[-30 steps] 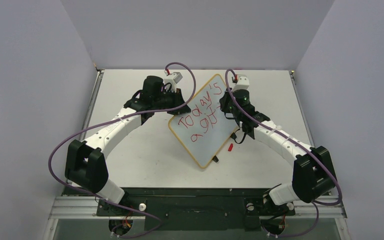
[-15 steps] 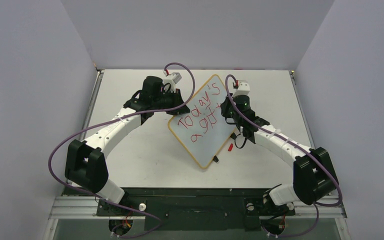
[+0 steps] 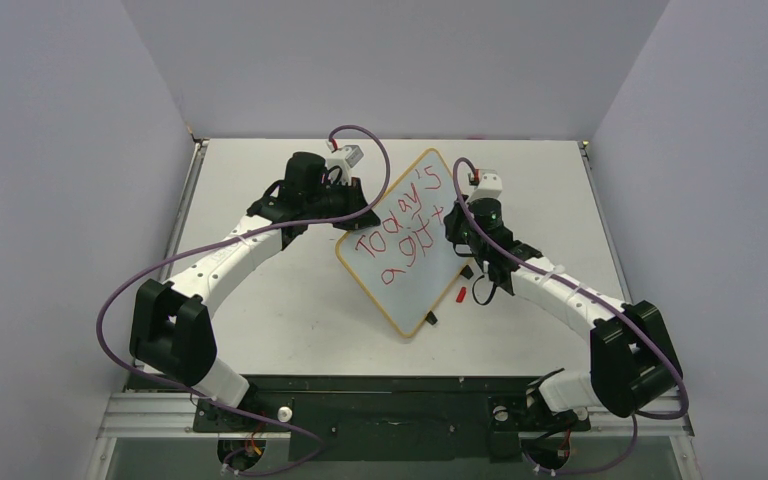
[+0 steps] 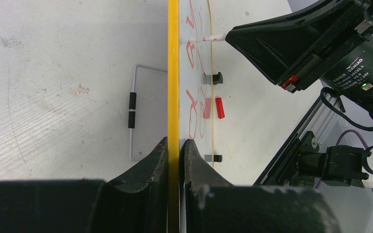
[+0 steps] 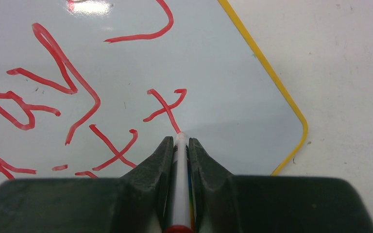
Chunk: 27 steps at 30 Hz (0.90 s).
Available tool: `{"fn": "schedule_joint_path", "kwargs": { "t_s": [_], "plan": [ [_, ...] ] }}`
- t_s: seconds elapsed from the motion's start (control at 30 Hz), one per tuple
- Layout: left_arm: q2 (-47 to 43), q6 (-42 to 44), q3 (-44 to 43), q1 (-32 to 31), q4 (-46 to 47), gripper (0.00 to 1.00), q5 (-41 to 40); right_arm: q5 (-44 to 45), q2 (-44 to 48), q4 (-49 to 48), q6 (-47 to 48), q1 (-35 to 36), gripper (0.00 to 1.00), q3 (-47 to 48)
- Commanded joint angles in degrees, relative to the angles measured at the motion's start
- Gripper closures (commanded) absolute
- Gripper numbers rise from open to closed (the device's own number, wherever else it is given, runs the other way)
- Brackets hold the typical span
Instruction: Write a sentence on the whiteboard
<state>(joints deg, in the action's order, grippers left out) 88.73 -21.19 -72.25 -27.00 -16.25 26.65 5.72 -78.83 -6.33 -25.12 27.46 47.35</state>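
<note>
Pinching one marker, right gripper at two-line sentence, left gripper clamped on one whiteboard edge

The surface I work over is white and matt; close up in the left wrist view it carries grey scuffs and a few dark specks. Right of the middle in the top view a small red cap lies flat on it. Left of centre in the left wrist view, a thin wire bracket with two black sleeves rests on the surface. A slim white marker pen runs up from the bottom middle of the right wrist view. Pale lilac walls close in left, far and right sides, and a metal rail crosses the bottom.
</note>
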Motion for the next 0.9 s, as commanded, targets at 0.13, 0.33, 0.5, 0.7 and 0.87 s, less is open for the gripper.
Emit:
{"fn": "schedule_joint_path", "kwargs": {
  "t_s": [0.13, 0.33, 0.5, 0.7, 0.87],
  "plan": [
    [-1.65, 5.40, -0.26, -0.07, 2.35, 1.00, -2.88, 1.22, 0.68, 2.39, 0.20, 0.14, 1.00, 1.38],
    [-1.53, 5.37, -0.27, -0.07, 2.39, 1.00, -2.84, 1.47, -0.62, 3.41, 0.53, -0.59, 1.00, 3.87],
    [-1.61, 5.50, -0.27, -0.07, 2.36, 1.00, -2.84, 1.55, -1.95, 3.75, 0.83, -0.95, 1.00, 6.21],
    [-1.54, 5.46, -0.28, -0.07, 2.38, 1.00, -2.92, 1.63, -3.43, 4.16, 1.11, -1.47, 1.00, 8.19],
    [-1.30, 5.48, -0.31, -0.11, 2.37, 1.00, -2.90, 1.62, -4.22, 4.73, 1.50, -1.86, 1.00, 9.64]
  ]
}}
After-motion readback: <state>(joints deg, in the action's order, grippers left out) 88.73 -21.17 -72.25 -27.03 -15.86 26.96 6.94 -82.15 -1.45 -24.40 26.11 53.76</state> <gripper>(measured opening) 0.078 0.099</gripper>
